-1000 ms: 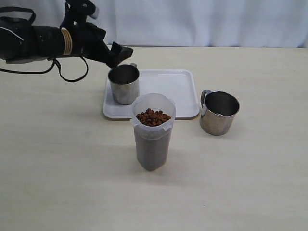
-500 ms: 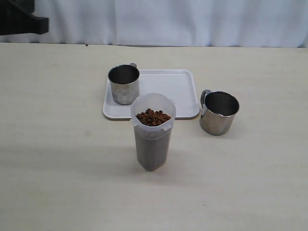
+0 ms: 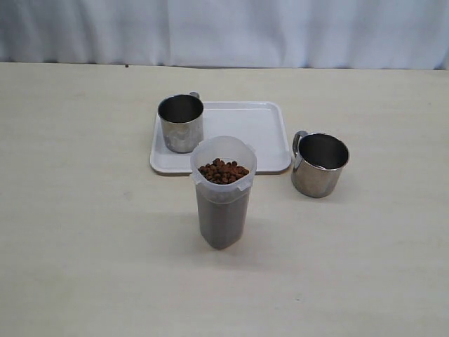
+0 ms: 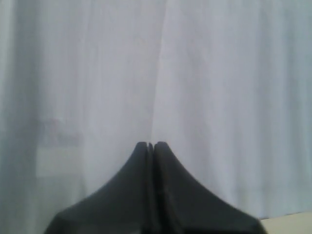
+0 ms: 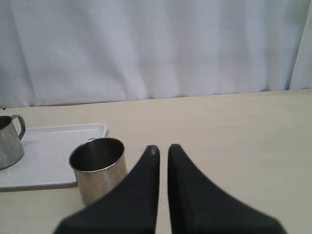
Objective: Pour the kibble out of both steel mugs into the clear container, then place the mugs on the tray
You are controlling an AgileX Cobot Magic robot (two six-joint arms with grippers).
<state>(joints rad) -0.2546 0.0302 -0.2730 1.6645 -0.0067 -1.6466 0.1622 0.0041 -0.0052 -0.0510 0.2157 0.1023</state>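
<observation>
Right now the clear container (image 3: 224, 193) stands upright in the middle of the frame, on the pale surface (image 3: 84, 232). It is full of brown kibble (image 3: 223, 170), almost up to its rim. Just behind it, a bit higher in the frame, lies the white tray (image 3: 256, 137). One steel mug (image 3: 181, 123) stands upright on the left end of the tray, with its handle at the back. The other steel mug (image 3: 319, 165) stands on the surface just to the right of the tray, not on it, with its handle toward the tray. Both mugs look empty inside. A white curtain (image 3: 280, 31) runs along the top of the frame. The left gripper (image 4: 150, 145) faces the curtain. Its jaws are pressed together and hold nothing. The right gripper (image 5: 163, 147) points over the surface toward the mug beside the tray. Its jaws have only a thin slit between them and hold nothing.
</observation>
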